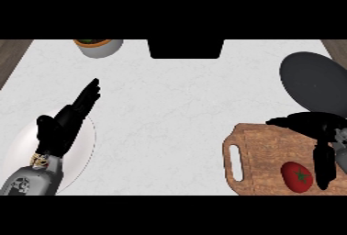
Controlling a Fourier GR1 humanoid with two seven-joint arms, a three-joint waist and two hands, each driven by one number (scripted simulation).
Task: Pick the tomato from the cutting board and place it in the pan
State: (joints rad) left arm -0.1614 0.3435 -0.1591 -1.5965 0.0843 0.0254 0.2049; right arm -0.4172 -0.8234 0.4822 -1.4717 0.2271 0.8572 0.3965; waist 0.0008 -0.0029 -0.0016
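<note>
- Tomato's route runs across the tabletop (pixel 176 101), a pale marbled surface; a pot (pixel 99 46) stands at its far edge and a plate (pixel 85 151) lies under the left forearm.
- Pan (pixel 315 80): dark, far right, just beyond the cutting board (pixel 261 151).
- Right hand (pixel 318 126) hangs over the board's right part, fingers relaxed, grasping nothing.
- Left hand (pixel 71 117) rests released over the plate.
- Tomato (pixel 296 176) lies near the board's middle, just beside a lowered finger; being round, it could likely roll off the edge if nudged.
</note>
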